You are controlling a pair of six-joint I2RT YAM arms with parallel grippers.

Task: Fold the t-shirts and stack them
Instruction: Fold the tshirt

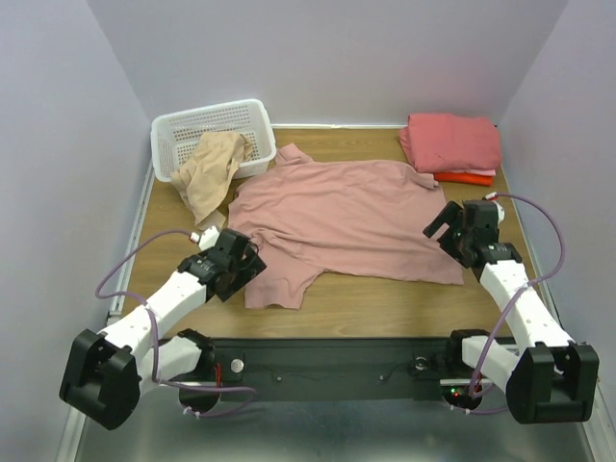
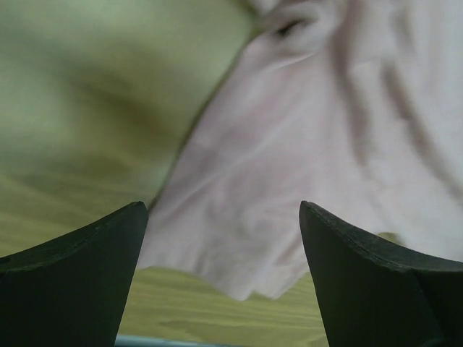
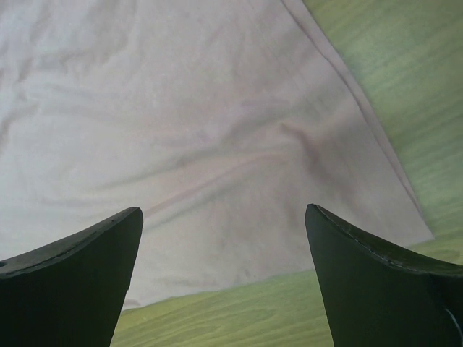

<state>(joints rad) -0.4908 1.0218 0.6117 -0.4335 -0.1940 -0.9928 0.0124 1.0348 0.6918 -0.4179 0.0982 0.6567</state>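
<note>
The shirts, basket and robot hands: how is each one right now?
Dusty-pink t-shirt: spread out, unfolded, one corner rumpled.
Basket: upright.
Beige t-shirt: crumpled, draped over the basket's front edge.
Salmon-pink t-shirt: folded, top of the stack.
Orange-red t-shirt: folded, under it.
Left hand: open, holding nothing.
Right hand: open, holding nothing.

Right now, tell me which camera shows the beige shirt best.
Top external: the beige t-shirt hangs over the front rim of the white basket onto the table. Both wrist views show only the dusty-pink t-shirt and tabletop, no beige.
</note>
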